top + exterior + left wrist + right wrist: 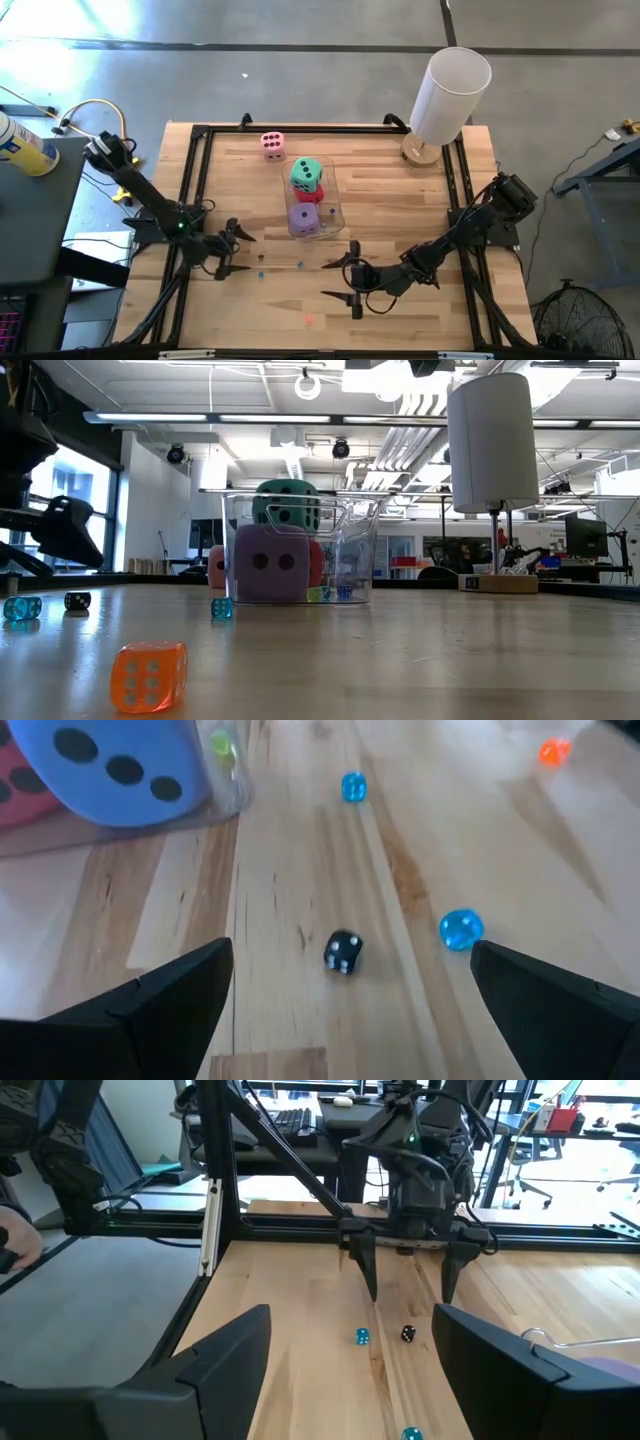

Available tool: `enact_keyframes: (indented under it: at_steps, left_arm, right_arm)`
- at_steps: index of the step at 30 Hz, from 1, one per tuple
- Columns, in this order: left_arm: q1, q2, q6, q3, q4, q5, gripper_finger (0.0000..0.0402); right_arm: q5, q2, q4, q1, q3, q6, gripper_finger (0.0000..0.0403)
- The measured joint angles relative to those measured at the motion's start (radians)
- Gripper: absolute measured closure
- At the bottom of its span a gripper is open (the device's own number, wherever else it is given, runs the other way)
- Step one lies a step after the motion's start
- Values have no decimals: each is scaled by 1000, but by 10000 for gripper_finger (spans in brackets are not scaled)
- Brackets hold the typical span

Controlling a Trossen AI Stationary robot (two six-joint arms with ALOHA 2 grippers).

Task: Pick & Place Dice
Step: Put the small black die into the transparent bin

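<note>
The pink foam die with dark pips (272,145), alone outside the clear plastic bin (335,215), lies far beyond both empty, spread grippers, nearer the left gripper (238,252) than the right gripper (342,277).

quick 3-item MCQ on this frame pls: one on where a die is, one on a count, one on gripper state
1. Where is the pink die?
A. In the clear bin
B. On the table outside the bin
C. In the right gripper

2. How many large dice sit in the clear bin?
A. One
B. Three
C. Four

3. How is the left gripper?
A. Open, holding nothing
B. Shut on the purple die
C. Shut on a small bead

Key: 1 B, it lies on bare wood beyond the bin. 2 B, the teal die, red die and purple die are inside. 3 A, its fingers stand apart over the table.
</note>
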Motion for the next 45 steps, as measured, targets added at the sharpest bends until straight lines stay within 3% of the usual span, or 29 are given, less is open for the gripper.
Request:
enact_keyframes:
  at_steps: [14,24,29,45]
  left_arm:
    - [3,325,-1,-2,272,-28,5]
    - [142,531,-46,-3,471,25,5]
    - [158,621,-23,-3,567,36,5]
    - [101,668,-71,-3,560,47,30]
  right_arm:
    - [0,0,0,0,0,0,133]
    - [0,0,0,0,0,0,133]
    - [0,0,0,0,0,0,133]
    - [0,0,-1,0,0,0,133]
